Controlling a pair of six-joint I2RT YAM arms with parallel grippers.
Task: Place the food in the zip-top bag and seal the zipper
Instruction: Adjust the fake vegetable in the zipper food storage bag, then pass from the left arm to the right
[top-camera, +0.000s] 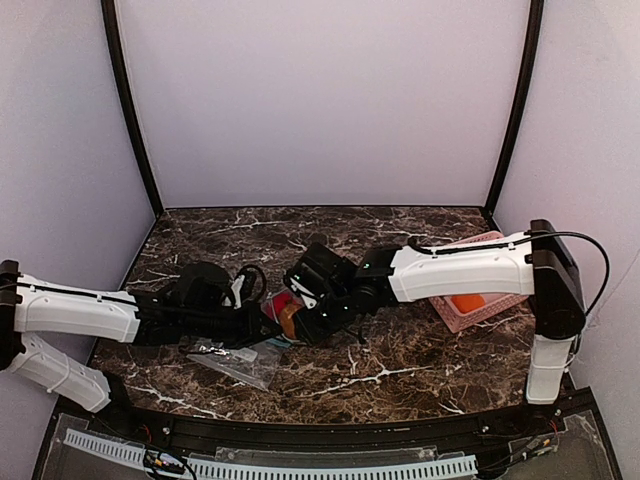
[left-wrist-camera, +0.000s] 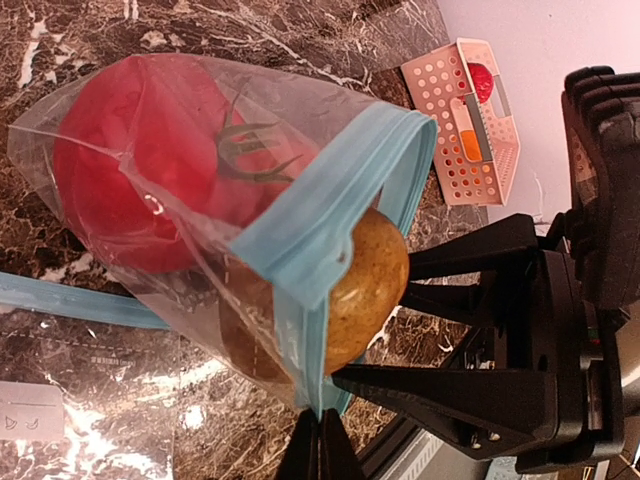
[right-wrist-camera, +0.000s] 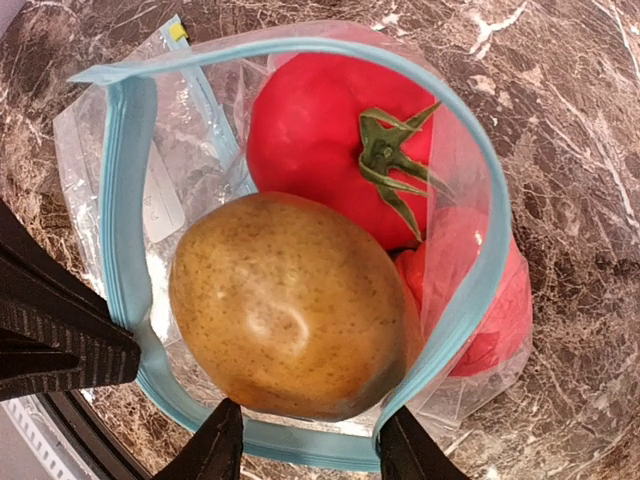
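My left gripper (left-wrist-camera: 320, 425) is shut on the teal-blue zipper (left-wrist-camera: 310, 240) at the rim of the clear zip-top bag (right-wrist-camera: 115, 200) and holds its mouth up off the table. Inside are a red tomato-like piece (right-wrist-camera: 320, 130) with a green stem and a second red piece (right-wrist-camera: 480, 310). A brown-tan piece (right-wrist-camera: 285, 305) sits in the bag's mouth. My right gripper (right-wrist-camera: 312, 447) is open just in front of it, one finger at each side, not gripping. In the top view both grippers, left (top-camera: 262, 318) and right (top-camera: 303, 322), meet at the bag (top-camera: 283, 303).
A pink slatted basket (top-camera: 500, 300) stands at the right and holds an orange piece (top-camera: 466, 303) and a red piece (left-wrist-camera: 481, 78). A second clear bag (top-camera: 235, 362) with a white label (left-wrist-camera: 30, 412) lies flat on the marble table (top-camera: 400, 365) under the held bag.
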